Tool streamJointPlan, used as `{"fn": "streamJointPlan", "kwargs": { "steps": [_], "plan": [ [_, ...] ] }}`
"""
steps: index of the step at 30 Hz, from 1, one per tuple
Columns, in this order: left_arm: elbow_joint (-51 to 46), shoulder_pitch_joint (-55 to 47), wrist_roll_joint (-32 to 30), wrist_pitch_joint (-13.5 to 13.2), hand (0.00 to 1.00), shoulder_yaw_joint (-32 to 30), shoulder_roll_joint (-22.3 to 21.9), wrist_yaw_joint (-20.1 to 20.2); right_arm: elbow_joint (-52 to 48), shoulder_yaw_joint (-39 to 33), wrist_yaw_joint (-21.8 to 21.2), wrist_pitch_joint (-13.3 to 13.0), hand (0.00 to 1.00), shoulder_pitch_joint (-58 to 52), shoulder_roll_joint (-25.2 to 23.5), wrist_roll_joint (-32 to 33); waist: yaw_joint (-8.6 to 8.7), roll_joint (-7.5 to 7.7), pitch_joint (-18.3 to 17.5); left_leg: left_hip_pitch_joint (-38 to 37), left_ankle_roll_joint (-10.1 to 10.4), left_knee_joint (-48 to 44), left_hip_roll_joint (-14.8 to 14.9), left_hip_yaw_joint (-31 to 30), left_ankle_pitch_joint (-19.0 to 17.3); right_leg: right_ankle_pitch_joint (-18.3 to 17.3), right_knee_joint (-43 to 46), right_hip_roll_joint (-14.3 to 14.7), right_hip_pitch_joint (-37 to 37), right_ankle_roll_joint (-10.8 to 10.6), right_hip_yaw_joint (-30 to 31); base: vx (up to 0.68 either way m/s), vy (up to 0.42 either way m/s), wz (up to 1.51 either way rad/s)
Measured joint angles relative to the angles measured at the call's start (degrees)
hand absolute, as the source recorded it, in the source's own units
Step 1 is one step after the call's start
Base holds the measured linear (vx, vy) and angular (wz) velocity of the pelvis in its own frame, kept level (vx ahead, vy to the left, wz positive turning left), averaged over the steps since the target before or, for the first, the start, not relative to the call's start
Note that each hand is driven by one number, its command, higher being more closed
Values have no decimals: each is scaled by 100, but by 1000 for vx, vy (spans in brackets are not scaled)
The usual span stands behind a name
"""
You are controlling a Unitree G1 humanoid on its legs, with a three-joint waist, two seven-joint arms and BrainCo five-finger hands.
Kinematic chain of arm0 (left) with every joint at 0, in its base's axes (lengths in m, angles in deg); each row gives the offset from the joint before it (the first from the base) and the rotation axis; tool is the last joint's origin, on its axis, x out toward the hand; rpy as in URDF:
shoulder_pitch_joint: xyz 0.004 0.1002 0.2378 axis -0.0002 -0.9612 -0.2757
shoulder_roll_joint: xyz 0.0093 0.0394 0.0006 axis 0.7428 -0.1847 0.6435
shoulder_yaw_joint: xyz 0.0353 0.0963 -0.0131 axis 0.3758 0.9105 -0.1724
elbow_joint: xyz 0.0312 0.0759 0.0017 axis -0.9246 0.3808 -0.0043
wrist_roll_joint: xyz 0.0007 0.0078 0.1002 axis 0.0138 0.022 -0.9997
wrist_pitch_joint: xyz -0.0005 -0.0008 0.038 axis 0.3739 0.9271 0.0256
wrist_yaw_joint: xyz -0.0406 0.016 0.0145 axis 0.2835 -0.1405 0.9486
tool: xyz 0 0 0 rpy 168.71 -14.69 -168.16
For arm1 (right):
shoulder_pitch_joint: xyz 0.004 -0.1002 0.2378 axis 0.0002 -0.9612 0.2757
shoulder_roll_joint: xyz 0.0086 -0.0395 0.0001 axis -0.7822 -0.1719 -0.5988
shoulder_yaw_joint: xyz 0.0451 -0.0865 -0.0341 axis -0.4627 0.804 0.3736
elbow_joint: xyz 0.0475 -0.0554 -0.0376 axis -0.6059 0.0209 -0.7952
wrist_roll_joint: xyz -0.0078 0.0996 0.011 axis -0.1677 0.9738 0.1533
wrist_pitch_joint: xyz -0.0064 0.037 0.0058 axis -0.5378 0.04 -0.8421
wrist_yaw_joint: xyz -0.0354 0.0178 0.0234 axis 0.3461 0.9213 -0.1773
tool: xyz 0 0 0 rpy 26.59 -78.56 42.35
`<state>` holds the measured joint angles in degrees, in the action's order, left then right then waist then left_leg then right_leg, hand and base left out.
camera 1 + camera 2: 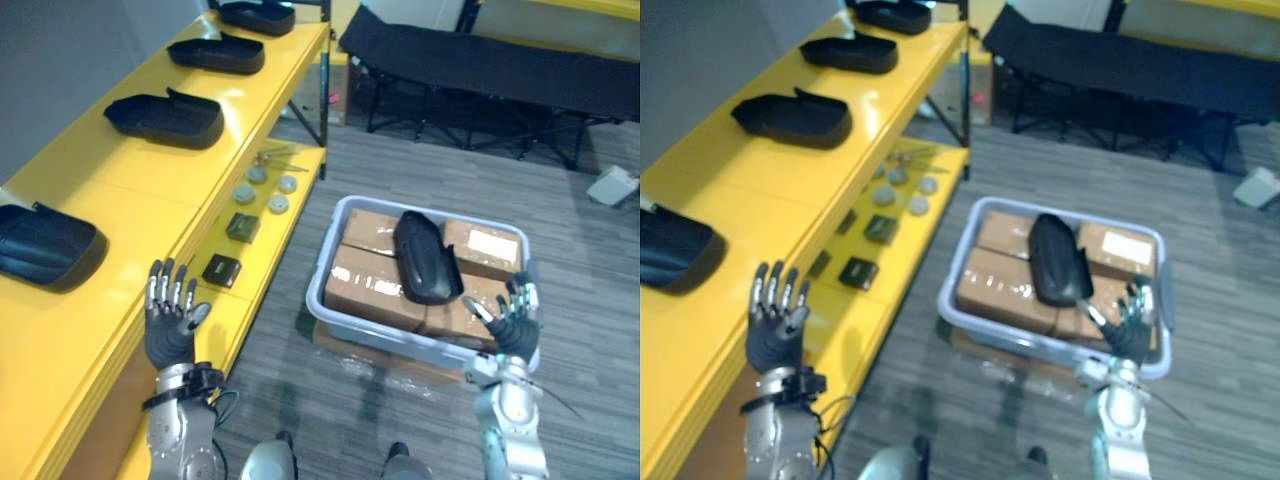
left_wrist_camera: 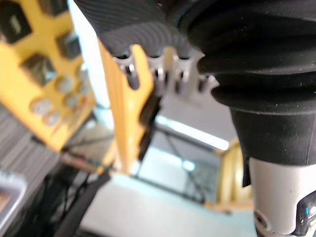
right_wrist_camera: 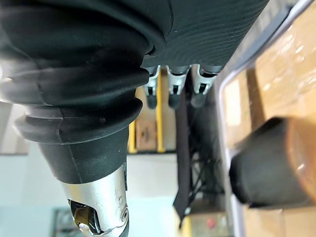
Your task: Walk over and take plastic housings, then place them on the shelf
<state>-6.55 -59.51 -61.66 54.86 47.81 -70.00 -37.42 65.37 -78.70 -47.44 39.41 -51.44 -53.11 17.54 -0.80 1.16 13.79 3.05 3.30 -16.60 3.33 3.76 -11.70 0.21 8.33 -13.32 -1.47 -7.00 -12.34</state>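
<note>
The left hand [image 1: 172, 322] is spread open beside the yellow shelf [image 1: 150, 190], the nearest shelved housing [image 1: 45, 245] ahead-left of it. The right hand [image 1: 515, 322] is open at the grey bin [image 1: 380, 337]. A black plastic housing [image 1: 425, 258] lies on cardboard boxes [image 1: 370, 285] just ahead-left of it.

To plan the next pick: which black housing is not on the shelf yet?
The housing lying on the cardboard boxes in the grey bin, beside the right hand; the other four lie on the yellow shelf.

Bare yellow shelf [image 1: 150, 190] stretches lie between the housings [image 1: 165, 117] at left; the bin's rim [image 1: 326, 252] walls the centre housing [image 1: 425, 258].
</note>
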Motion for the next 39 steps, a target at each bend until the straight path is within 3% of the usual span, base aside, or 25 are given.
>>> {"fn": "streamJointPlan", "kwargs": {
  "steps": [6,10,13,15,17,20,25,28,30,34,37,39],
  "plan": [
    [-1,279,27,-12,0,59,61,30,179,59,-38,-258,0,-294,-136,-17,156,17,-35,122,-89,-517,163,340,-417,13,89,-37,157,33,199,-59,76,-35],
    [0,445,131,-11,0,61,273,-39,232,306,-27,-257,0,-149,-136,-285,153,56,-66,171,43,-562,472,315,-411,81,320,247,330,193,358,-44,-3,-3],
    [86,424,227,-11,0,38,332,-143,231,425,-63,-186,0,134,-112,-308,127,168,-118,350,194,-797,640,235,-355,-185,161,403,253,-68,161,44,-157,9],
    [334,406,270,-9,0,91,215,-273,247,308,-69,11,0,340,88,-418,147,73,-56,399,297,-888,769,95,-297,-319,144,542,139,-7,-10,16,-171,26],
    [417,337,362,-9,0,343,43,-244,267,-84,-75,14,0,350,271,-238,152,-153,83,405,356,-833,814,-37,-199,-398,136,624,12,84,-239,-41,-144,46],
    [484,183,349,89,0,605,-8,-84,482,-613,-51,14,0,334,458,-188,156,-196,90,295,325,-320,741,16,185,-444,50,579,-26,137,-486,-55,-89,37],
    [1388,294,-94,543,0,661,16,-335,856,-720,9,34,0,663,818,-7,190,-201,86,99,402,673,558,135,758,-365,-95,410,38,116,-770,-58,-19,26],
    [1577,308,-815,783,0,627,317,-332,1596,-726,364,242,0,1308,911,272,138,-117,142,250,359,981,356,-43,978,-187,-237,265,35,38,-989,-33,50,36],
    [1576,408,-878,820,0,666,454,-311,1896,-800,474,249,0,1562,988,398,121,-94,185,304,297,1147,269,-87,1097,-152,-271,171,51,-14,-1120,-35,65,52],
    [1574,937,-838,825,0,732,686,-279,3224,-1027,972,350,0,3134,1764,474,-47,-224,628,551,140,1411,-58,-210,1371,19,-284,-102,266,-147,-1245,-51,103,36],
    [1562,1295,-803,724,0,931,705,-236,4583,-1075,1189,473,0,4504,2622,670,-117,-433,951,934,76,1188,-201,-390,1502,166,-288,-204,403,-163,-1373,-16,114,49],
    [1576,1384,-755,629,0,1267,791,-228,5514,-850,1296,510,0,5402,3119,911,-315,-502,1006,1149,76,1093,-207,-459,1502,231,-287,-192,538,-127,-1425,-9,50,22]
  ]
}}
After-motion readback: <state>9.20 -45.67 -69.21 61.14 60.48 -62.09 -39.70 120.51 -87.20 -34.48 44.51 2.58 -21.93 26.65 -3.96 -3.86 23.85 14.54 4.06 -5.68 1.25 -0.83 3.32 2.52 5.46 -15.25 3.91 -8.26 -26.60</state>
